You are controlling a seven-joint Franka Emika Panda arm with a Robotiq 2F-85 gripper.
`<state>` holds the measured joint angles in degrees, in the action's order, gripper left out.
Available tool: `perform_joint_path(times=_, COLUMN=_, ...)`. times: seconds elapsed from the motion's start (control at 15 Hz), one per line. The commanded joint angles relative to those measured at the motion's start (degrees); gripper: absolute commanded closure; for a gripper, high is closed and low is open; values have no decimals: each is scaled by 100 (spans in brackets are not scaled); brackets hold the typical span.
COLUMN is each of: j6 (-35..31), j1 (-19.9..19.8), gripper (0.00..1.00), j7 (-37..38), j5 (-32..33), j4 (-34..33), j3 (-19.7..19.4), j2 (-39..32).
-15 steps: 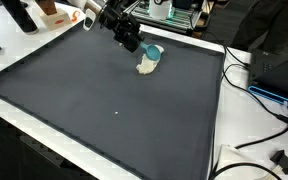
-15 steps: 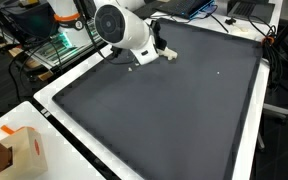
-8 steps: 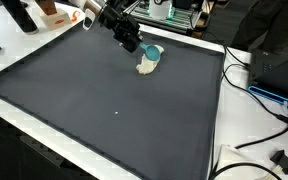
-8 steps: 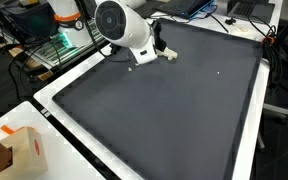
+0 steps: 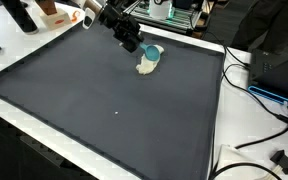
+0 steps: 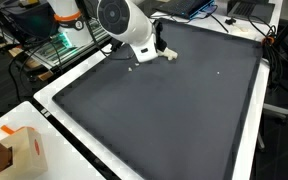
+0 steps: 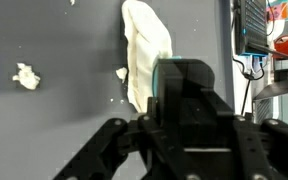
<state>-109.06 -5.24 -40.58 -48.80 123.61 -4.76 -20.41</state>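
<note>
In an exterior view my black gripper (image 5: pixel 135 44) reaches down at the far side of the dark mat (image 5: pixel 94 100). Its tips are at a teal cup (image 5: pixel 154 52), which hangs tilted over a white crumpled lump (image 5: pixel 145 67). In the wrist view the fingers stand about half open, with a teal sliver of the cup (image 7: pixel 155 85) along their left side. The white lump (image 7: pixel 144 45) lies just beyond them. In an exterior view the arm's white joint (image 6: pixel 124 22) hides most of the gripper (image 6: pixel 160 47); only the lump (image 6: pixel 171 55) shows.
A small white crumb (image 5: pixel 117 112) lies mid-mat, also visible as a crumb (image 7: pixel 25 76) in the wrist view. White table border (image 5: pixel 219 120) frames the mat. Cables (image 5: pixel 269 100) and boxes crowd one side, a cardboard box (image 6: pixel 19 150) sits at a corner.
</note>
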Motion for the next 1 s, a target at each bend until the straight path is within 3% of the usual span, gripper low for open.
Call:
perform_joint_path(times=0.0, j6=-757, j1=81, gripper=75, j7=28, j5=631, j4=142, j3=-4, j2=-78)
perform_joint_path(times=0.27, j6=-1036, j1=47, gripper=75, j7=57, j5=460, j4=300, j3=68, j2=101)
perform_joint_path(times=0.93, j6=-703, j1=-31, gripper=75, j7=-374, j5=-15, j4=512, j3=226, j2=543)
